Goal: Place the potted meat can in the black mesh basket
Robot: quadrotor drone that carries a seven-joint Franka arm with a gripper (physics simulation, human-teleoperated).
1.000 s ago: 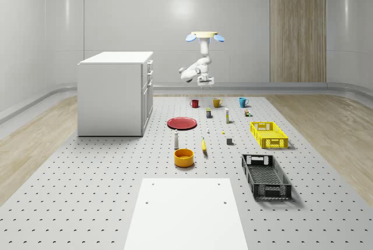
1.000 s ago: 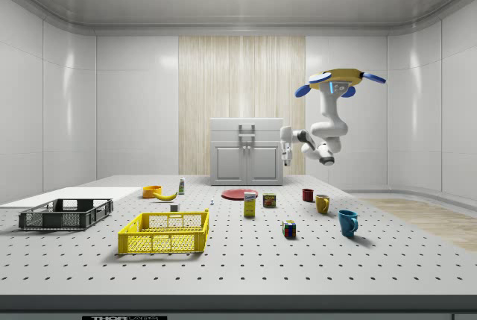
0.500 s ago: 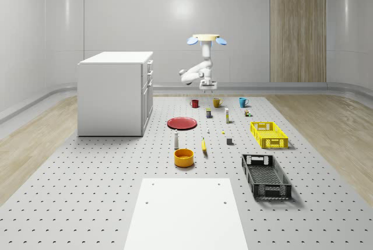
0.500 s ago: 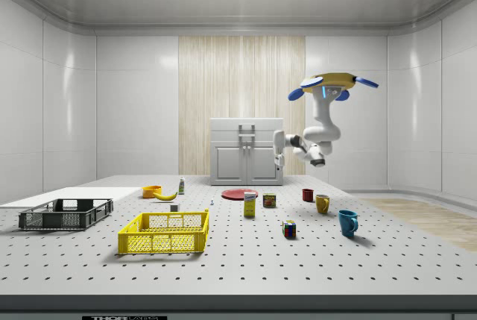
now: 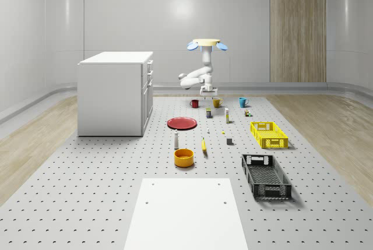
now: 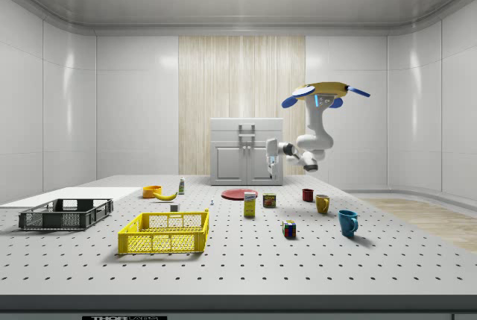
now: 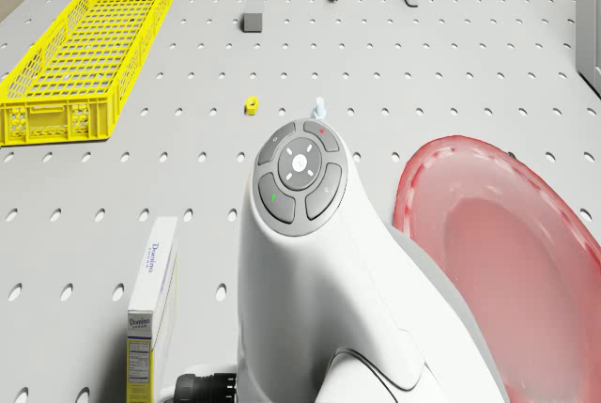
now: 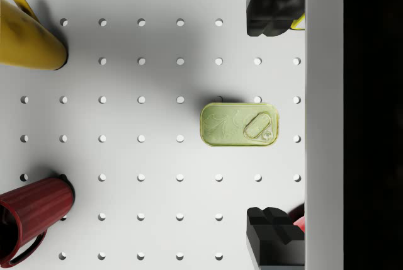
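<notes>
Hovers in the air over the far end of the table [image 5: 87, 203], the drone [image 5: 207, 44] above the cups, arm bent down and the end effector [image 5: 208, 94] hanging just over the potted meat can [image 8: 240, 124]. Seen through the wrist, lies flat on the perforated top, pull-tab lid up, midway between the two black fingertips [image 8: 275, 7], which stand wide apart with nothing held. Close around the can: a yellow mug [image 8: 28, 37] and a dark red mug [image 8: 30, 216], both apart from it. Seen from the drone: a red plate [image 7: 512, 253] beside the arm, a white and yellow box [image 7: 150, 314] standing upright, a tiny yellow piece [image 7: 252, 104], a grey cube [image 7: 253, 21] and a yellow basket [image 7: 89, 51] further on. Near the front of the table, well apart from the can: the black mesh basket [image 5: 266, 176], with a banana [image 5: 204, 144], a white bottle [image 5: 176, 139] and an orange bowl [image 5: 183, 157] in the stretch between. At the whole-scene view's left, a white cabinet [image 5: 116, 92].
</notes>
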